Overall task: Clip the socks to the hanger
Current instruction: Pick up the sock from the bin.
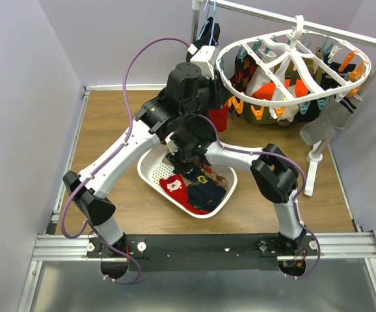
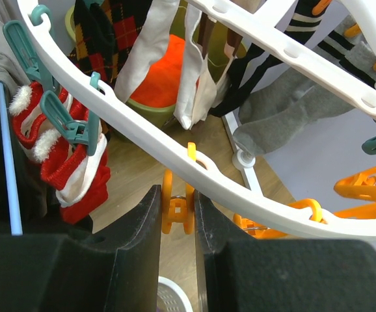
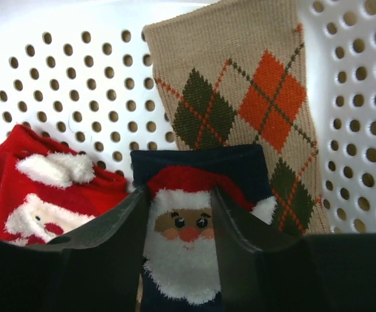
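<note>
The white oval hanger [image 1: 270, 34] hangs from a rail at the back right, with several socks clipped on it. In the left wrist view its ring [image 2: 142, 130] crosses the frame. My left gripper [image 2: 178, 203] is shut on an orange clip [image 2: 178, 209] dangling from the ring; it sits at the ring's left edge [image 1: 219, 94]. A red sock with white trim [image 2: 71, 169] hangs from a teal clip [image 2: 64, 120]. My right gripper [image 3: 180, 201] is open low in the basket [image 1: 185, 161], its fingers either side of a navy Santa sock [image 3: 181, 240]. A red sock [image 3: 38, 188] and an argyle sock [image 3: 240, 97] lie beside it.
The white perforated basket [image 1: 150, 177] stands mid-table under both arms, with several socks inside. A white rail stand [image 1: 313, 166] rises at the right. A black garment on a blue hanger [image 1: 209, 29] hangs at the rail's left end. A green and orange bowl [image 2: 155, 84] is below the hanger.
</note>
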Available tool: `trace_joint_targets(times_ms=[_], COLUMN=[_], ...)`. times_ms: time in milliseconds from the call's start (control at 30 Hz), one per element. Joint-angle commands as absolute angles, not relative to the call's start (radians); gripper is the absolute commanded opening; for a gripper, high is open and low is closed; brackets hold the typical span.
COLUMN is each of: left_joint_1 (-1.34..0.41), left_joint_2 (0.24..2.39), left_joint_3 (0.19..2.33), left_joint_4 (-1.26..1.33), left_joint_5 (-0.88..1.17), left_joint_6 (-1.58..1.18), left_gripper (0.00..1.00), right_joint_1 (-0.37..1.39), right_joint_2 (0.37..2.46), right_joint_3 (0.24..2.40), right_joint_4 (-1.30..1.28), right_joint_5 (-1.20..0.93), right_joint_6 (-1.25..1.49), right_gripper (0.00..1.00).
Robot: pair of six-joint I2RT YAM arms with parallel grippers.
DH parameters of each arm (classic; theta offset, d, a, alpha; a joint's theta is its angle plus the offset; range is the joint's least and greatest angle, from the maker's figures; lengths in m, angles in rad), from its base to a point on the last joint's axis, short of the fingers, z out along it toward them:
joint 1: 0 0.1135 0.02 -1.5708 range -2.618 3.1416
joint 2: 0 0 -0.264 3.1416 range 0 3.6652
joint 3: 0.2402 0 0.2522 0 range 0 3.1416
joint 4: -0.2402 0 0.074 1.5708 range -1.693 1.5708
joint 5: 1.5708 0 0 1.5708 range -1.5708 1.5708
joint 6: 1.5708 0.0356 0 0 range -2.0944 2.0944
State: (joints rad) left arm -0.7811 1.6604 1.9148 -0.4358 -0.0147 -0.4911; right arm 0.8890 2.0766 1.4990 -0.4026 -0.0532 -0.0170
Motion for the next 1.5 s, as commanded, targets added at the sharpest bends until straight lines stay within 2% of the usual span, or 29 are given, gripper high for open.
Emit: trace_joint_targets(times_ms=[0,67,167,433,500,567,733,867,967,1000,1233,1467], left_joint_1=[-0.784,-0.784,-0.784,-0.784,-0.784,-0.784,-0.784,-0.784,-0.784,-0.784,-0.784,-0.785], left_joint_2=[1.644,1.643,1.641,1.643,1.643,1.641,1.643,1.641,1.641,1.641,1.643,1.635], left_joint_3=[1.893,1.893,1.893,1.899,1.899,1.899,1.898,1.894,1.893,1.893,1.904,1.907], left_joint_4=[-0.468,-0.468,-0.468,-0.471,-0.471,-0.471,-0.469,-0.471,-0.474,-0.474,-0.466,-0.446], left_joint_5=[-0.015,-0.015,-0.018,-0.018,-0.020,-0.020,-0.012,-0.009,-0.015,-0.017,-0.017,-0.015], left_joint_6=[-0.491,-0.491,-0.488,-0.486,-0.485,-0.483,-0.483,-0.483,-0.480,-0.480,-0.480,-0.483], left_gripper=[0.00,0.00,0.00,0.00,0.00,0.00,0.00,0.00,0.00,0.00,0.00,0.00], right_joint_1=[0.893,0.893,0.894,0.894,0.893,0.894,0.894,0.894,0.894,0.894,0.894,0.893], right_joint_2=[2.103,2.091,2.043,1.869,1.835,1.815,1.855,1.881,1.846,1.826,1.513,1.195], right_joint_3=[1.463,1.456,1.450,1.379,1.335,1.307,1.266,1.241,1.218,1.207,1.013,0.873], right_joint_4=[-0.362,-0.364,-0.370,-0.338,-0.315,-0.284,-0.238,-0.204,-0.183,-0.170,-0.009,0.090], right_joint_5=[-0.005,-0.005,-0.011,-0.037,-0.041,-0.054,-0.090,-0.115,-0.132,-0.132,-0.065,0.125], right_joint_6=[-0.034,-0.026,-0.018,0.024,0.046,0.058,0.075,0.100,0.115,0.120,0.218,0.273], right_gripper=[0.38,0.26,0.21,0.21,0.25,0.30,0.30,0.25,0.13,0.13,0.07,0.01])
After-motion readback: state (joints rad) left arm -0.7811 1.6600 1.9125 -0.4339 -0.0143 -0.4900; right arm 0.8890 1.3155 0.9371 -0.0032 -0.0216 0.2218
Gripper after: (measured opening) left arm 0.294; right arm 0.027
